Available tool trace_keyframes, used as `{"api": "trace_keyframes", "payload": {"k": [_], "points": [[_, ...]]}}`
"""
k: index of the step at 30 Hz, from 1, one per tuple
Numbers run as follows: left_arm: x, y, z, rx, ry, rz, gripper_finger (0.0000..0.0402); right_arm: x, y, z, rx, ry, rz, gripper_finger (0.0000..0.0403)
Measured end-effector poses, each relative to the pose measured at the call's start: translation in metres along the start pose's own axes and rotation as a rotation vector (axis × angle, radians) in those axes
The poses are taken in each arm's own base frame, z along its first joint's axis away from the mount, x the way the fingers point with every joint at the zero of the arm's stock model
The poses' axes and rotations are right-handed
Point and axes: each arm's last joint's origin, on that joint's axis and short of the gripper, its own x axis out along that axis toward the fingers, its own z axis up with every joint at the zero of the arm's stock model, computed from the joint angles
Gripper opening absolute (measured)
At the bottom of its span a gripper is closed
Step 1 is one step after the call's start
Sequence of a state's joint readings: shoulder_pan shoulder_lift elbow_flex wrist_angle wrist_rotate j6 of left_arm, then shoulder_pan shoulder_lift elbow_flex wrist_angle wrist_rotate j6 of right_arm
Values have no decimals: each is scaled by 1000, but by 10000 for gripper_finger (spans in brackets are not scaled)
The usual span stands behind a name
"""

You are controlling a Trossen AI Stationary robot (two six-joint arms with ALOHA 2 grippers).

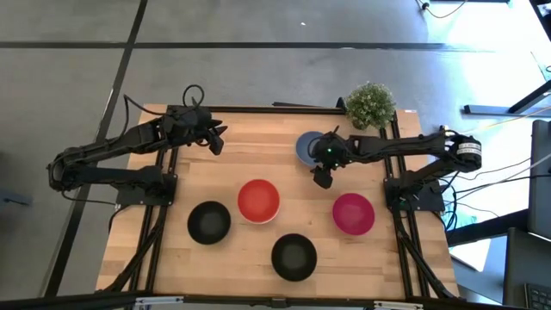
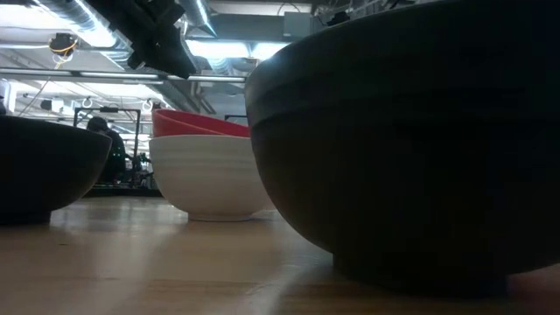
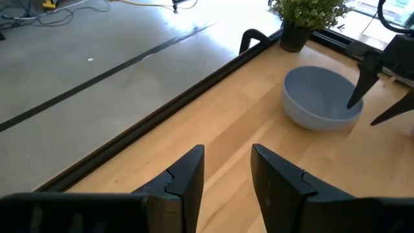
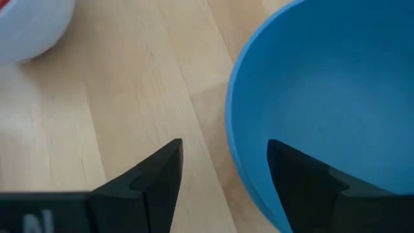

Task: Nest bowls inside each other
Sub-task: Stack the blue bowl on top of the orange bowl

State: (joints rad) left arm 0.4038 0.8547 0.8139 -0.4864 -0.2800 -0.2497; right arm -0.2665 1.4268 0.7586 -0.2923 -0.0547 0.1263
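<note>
The blue bowl (image 1: 306,145) (image 3: 320,97) stands upright on the far part of the table, near the plant. My right gripper (image 1: 323,175) (image 4: 225,147) is open at the bowl's near rim (image 4: 234,139). One finger hangs inside the bowl and the other outside, and I see no touch. The red bowl (image 1: 258,199) sits nested in the white bowl (image 2: 210,179). Two black bowls (image 1: 209,221) (image 1: 294,256) and the magenta bowl (image 1: 353,213) stand singly nearer the front. My left gripper (image 1: 216,139) (image 3: 226,178) is open over the far left of the table, holding nothing.
A small green potted plant (image 1: 370,104) stands at the far right corner, just behind the blue bowl. A dark frame rail (image 3: 194,97) runs along the table's far edge. Bare wood lies between the blue bowl and the red-in-white stack.
</note>
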Motion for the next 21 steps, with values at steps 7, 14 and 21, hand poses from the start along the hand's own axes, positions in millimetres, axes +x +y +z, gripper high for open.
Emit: {"api": "trace_keyframes", "payload": {"k": [7, 14, 21], "points": [[0, 0, 0, 0, 0, 0, 121, 3, 0, 1, -5, -3, 0, 144], [0, 0, 0, 0, 0, 0, 121, 3, 0, 4, -6, -37, 3, 67], [0, 0, -1, 2, 8, 2, 121, 3, 0, 5, -5, -45, 4, 51]]}}
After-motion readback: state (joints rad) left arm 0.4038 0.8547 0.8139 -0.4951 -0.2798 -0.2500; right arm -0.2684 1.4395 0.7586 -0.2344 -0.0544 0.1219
